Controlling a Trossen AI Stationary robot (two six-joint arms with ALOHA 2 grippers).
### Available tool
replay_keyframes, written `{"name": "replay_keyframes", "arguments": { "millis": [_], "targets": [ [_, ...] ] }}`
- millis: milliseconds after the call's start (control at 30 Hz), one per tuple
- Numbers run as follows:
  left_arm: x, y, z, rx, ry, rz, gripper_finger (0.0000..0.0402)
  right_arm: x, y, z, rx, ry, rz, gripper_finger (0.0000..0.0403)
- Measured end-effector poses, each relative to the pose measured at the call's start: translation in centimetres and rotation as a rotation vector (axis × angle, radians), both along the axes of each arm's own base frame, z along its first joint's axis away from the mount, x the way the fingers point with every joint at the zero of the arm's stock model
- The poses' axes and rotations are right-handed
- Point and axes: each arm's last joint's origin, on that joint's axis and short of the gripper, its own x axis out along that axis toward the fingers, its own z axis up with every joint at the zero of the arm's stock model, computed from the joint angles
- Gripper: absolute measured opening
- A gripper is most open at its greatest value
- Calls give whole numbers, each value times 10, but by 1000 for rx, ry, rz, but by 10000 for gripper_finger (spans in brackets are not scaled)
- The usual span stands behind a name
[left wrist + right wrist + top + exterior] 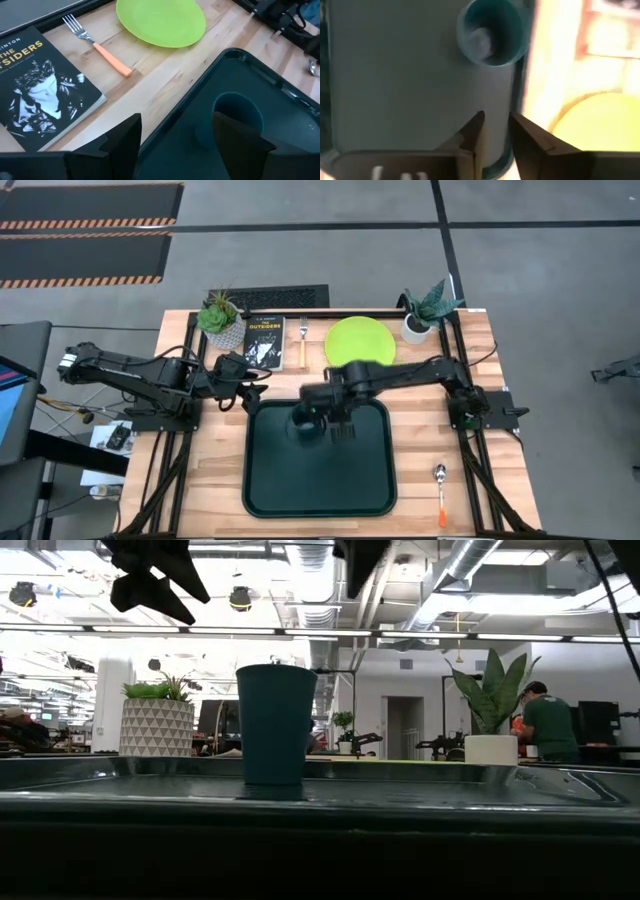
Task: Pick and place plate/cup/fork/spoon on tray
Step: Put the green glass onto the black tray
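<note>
From above, the right gripper (340,423) hangs over the far end of the dark green tray (318,490), just beside the small dark green cup (305,424) standing free on it; the lime-green plate (360,340) and orange-handled fork (303,345) lie beyond the tray's far rim, the orange-red spoon (440,490) off its right side, and the left gripper (243,383) waits near the tray's far-left corner beside a black paperback (265,341). At table height the cup (276,724) stands upright and alone, so a careless sweep toward the plate could, in all likelihood, tip it. The left wrist view shows its own fingers spread apart around nothing, the cup (238,111) inside the tray's corner, the fork (98,45) and plate (161,21) on bare wood; the book (40,87) cover reads "…INTON" and "THE …SIDERS", partly cut off. The right wrist view, rather blurred, shows fingers nearly together, empty, with the cup (491,31) close ahead by the tray's rim.
</note>
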Motion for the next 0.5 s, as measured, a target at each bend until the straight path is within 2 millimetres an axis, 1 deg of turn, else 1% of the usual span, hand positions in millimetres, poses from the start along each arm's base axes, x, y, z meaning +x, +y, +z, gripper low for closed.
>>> {"name": "replay_keyframes", "arguments": {
  "millis": [67,133,200,300,367,433,500],
  "targets": [
    [0,0,0,5,2,-5,229,-12,9,-9,-10,58,12,74],
    [0,0,0,14,6,-13,229,-35,15,-9,-19,87,-13,55],
    [0,0,0,25,8,-18,229,-63,16,-2,-34,56,-60,36],
    [0,0,0,37,13,-25,229,-103,10,4,-11,-138,-192,12],
    [0,0,0,37,13,-25,229,-122,4,-2,68,-322,-278,7],
    [0,0,0,37,12,-25,229,-133,-1,-16,162,-492,-336,9],
    [0,0,0,38,12,-24,229,-135,-6,-38,233,-626,-376,10]
  ]
}}
